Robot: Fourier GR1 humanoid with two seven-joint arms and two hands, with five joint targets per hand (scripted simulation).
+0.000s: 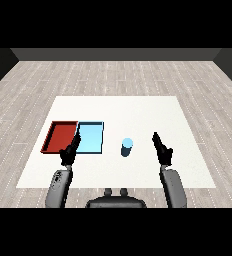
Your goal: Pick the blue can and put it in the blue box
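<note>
A small light blue can (127, 147) stands upright on the white table, just right of the light blue tray (91, 137). My right hand (162, 149) hovers to the can's right, apart from it, fingers straight and pointing away from me. Over the near edge where the two trays meet is my left hand (69, 151), fingers straight, holding nothing. The blue tray holds nothing.
A red tray (60, 136) lies directly left of the blue tray, touching it. The white table (138, 112) stretches back behind the trays and can, with grey plank floor around it.
</note>
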